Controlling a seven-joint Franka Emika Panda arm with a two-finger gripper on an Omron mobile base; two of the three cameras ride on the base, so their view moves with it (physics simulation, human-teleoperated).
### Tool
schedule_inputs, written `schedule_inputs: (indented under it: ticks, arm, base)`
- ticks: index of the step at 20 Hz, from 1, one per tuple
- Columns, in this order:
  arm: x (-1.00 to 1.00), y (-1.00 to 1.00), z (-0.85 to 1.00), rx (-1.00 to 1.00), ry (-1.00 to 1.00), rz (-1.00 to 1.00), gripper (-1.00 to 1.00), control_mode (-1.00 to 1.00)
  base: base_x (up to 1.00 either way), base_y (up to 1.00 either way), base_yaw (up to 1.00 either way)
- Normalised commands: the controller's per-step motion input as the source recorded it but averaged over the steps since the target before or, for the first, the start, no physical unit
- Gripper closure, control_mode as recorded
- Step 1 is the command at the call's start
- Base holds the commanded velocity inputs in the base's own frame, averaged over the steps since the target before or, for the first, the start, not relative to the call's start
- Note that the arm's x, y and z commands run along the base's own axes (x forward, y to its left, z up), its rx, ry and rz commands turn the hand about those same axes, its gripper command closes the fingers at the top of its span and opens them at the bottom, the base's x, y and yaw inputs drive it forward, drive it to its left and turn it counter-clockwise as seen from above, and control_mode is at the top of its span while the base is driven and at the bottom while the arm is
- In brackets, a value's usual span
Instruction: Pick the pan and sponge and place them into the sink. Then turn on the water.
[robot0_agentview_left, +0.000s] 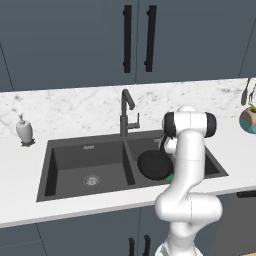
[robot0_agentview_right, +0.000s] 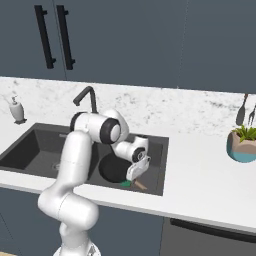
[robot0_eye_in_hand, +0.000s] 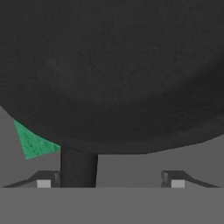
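The black pan (robot0_agentview_left: 155, 165) (robot0_agentview_right: 114, 169) lies in the right basin of the dark grey sink (robot0_agentview_left: 75, 160) (robot0_agentview_right: 30, 145). In the hand view the pan (robot0_eye_in_hand: 113, 74) covers most of the picture and its dark handle (robot0_eye_in_hand: 78, 168) runs down towards me. A green corner of the sponge (robot0_eye_in_hand: 33, 142) (robot0_agentview_left: 170, 177) (robot0_agentview_right: 125, 183) pokes out from under the pan's rim near the handle. My gripper (robot0_agentview_right: 132, 177) (robot0_eye_in_hand: 110, 179) hangs low over the handle, open, with the handle between the fingers but closer to the left one. The gooseneck faucet (robot0_agentview_left: 126, 112) (robot0_agentview_right: 86, 97) stands behind the sink.
A white soap dispenser (robot0_agentview_left: 23, 130) (robot0_agentview_right: 17, 110) stands on the counter left of the sink. A potted plant (robot0_agentview_left: 248, 120) (robot0_agentview_right: 243, 145) sits at the right, with utensils (robot0_agentview_right: 242, 110) hanging on the wall behind it. Dark cabinets hang above.
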Motion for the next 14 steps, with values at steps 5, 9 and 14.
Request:
schedule_inputs:
  ticks: [5, 9, 14]
  arm:
    - [0.00, 0.00, 0.65, 0.13, -0.25, -0.03, -1.00, -1.00]
    - [-0.02, 0.00, 0.71, 0.11, -0.19, -0.04, -1.00, -1.00]
    - [-0.06, 0.00, 0.76, 0.03, -0.10, -0.07, -1.00, -1.00]
  base:
    - [0.00, 0.00, 0.00]
    - [0.00, 0.00, 0.00]
    - [0.00, 0.00, 0.00]
